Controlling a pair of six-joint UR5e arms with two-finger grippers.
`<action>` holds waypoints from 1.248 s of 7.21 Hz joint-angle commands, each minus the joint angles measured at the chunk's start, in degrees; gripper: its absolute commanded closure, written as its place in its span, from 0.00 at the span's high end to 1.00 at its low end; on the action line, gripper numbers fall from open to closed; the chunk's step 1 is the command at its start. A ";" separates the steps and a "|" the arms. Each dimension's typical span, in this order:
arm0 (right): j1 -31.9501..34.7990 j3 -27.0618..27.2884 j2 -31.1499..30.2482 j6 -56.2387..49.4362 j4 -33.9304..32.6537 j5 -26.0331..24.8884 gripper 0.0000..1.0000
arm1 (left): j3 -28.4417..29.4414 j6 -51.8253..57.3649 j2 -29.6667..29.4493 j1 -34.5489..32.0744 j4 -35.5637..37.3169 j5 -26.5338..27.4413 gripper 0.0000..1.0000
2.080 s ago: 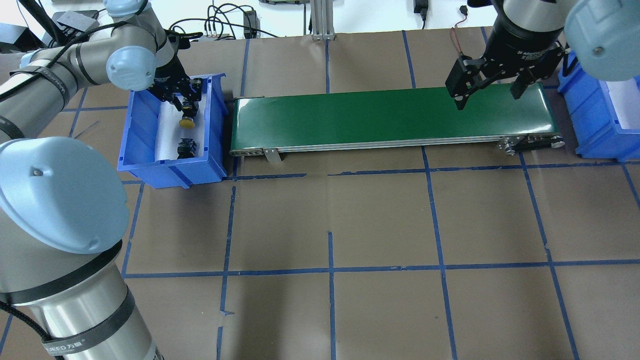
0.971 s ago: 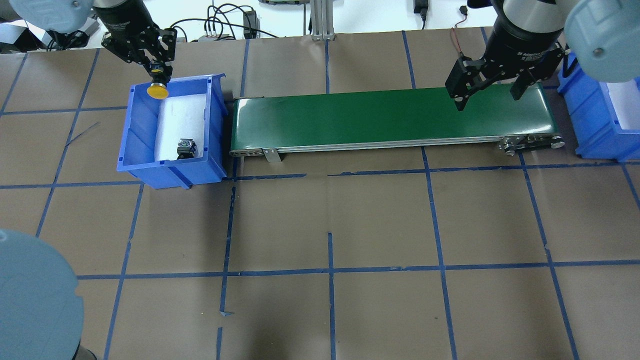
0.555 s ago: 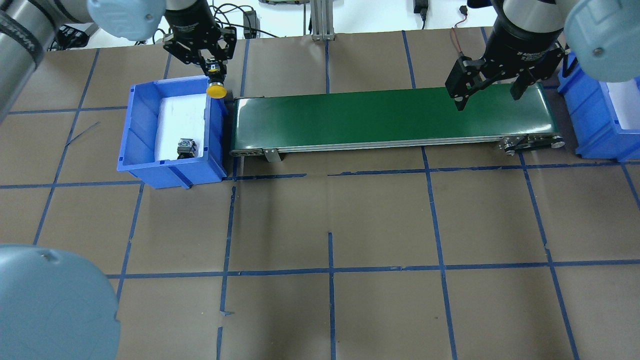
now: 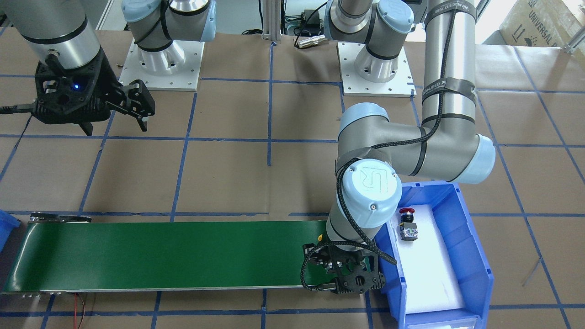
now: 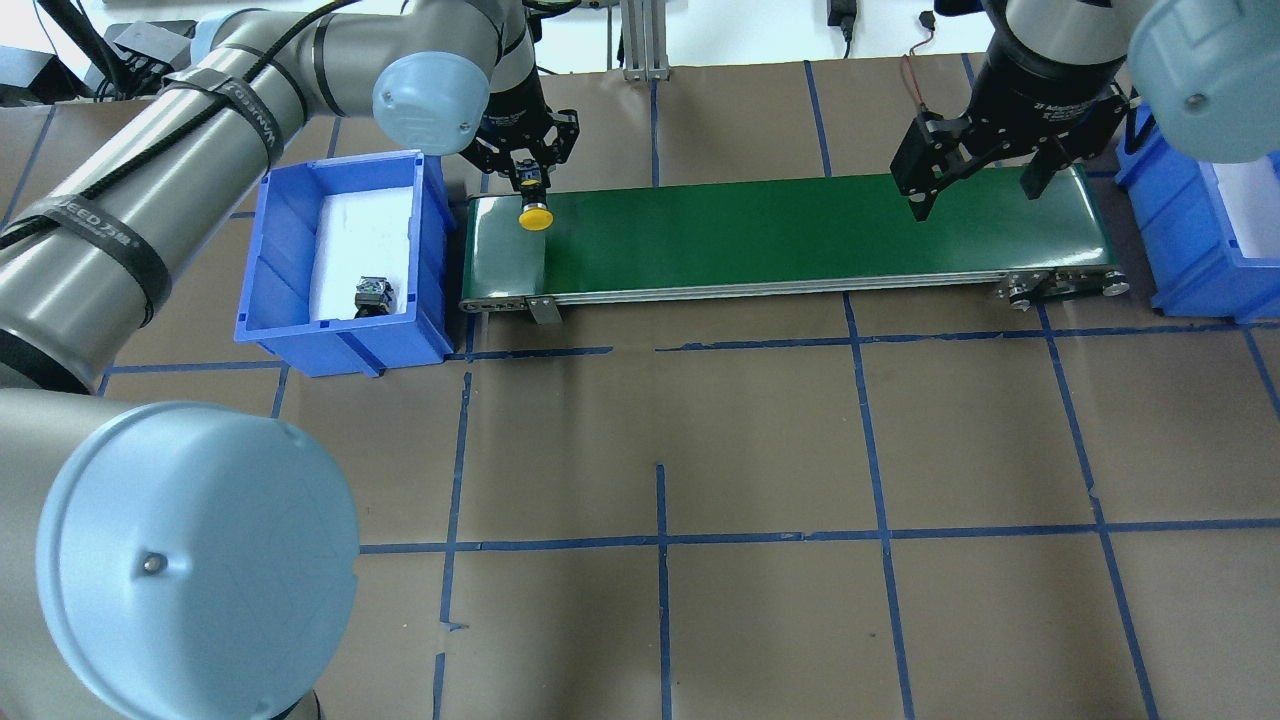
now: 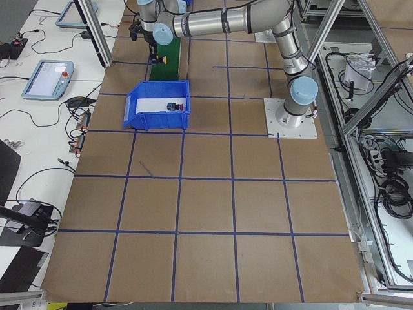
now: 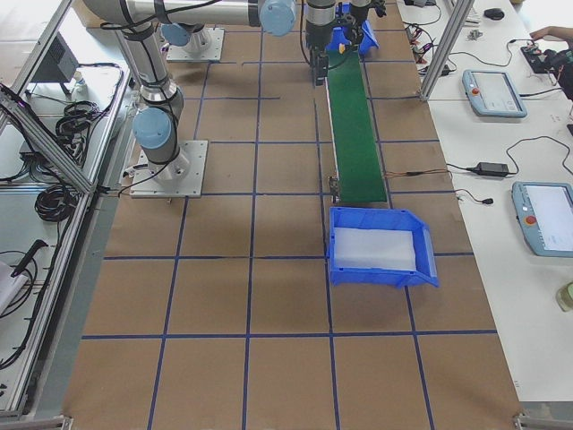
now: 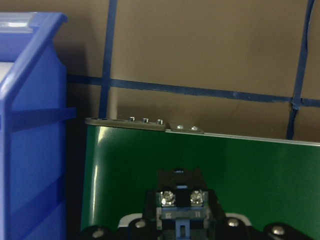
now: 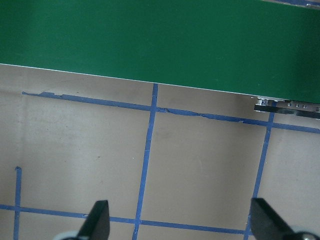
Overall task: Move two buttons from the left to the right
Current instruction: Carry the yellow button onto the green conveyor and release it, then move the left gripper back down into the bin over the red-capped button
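**Yellow button is out of the bin and over the belt, so we're at the drop-off!**

The yellow button [image 5: 536, 217] has swung clear of the left bin [image 5: 290, 335] in the last second. It now hangs sideways over the left end of the green belt [image 5: 800, 230], the left fingers [image 5: 513, 172] clamped on its body. The red button [image 4: 407, 225] lies in that bin, untouched. Down the belt the right fingers [image 5: 920, 190] wait, spread apart and empty. We reckon a release onto the belt comes next, with one of two under way.
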 commanded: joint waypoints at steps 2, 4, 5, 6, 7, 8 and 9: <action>0.00 0.00 0.00 0.00 0.09 0.00 1.00 | -0.91 -0.34 0.18 -0.26 -0.78 0.30 1.00; 0.00 0.00 0.00 0.09 0.00 0.00 1.00 | 0.93 2.62 3.33 1.22 -4.37 2.65 1.00; 0.00 0.00 0.00 0.00 0.00 0.00 1.00 | 0.68 7.26 6.31 3.41 -7.26 3.11 1.00; 0.00 0.00 0.00 0.00 0.00 0.00 1.00 | 0.32 11.57 7.65 8.39 -7.47 2.33 1.00; 0.00 0.00 0.00 0.00 0.00 0.00 1.00 | -0.29 18.92 8.09 13.14 -7.47 1.97 1.00; 0.00 0.00 0.00 0.00 0.00 0.00 1.00 | -0.47 23.69 8.27 16.58 -7.55 -0.64 1.00; 0.00 0.00 0.00 0.09 0.00 0.00 1.00 | -1.77 26.87 8.27 18.62 -7.47 -1.10 1.00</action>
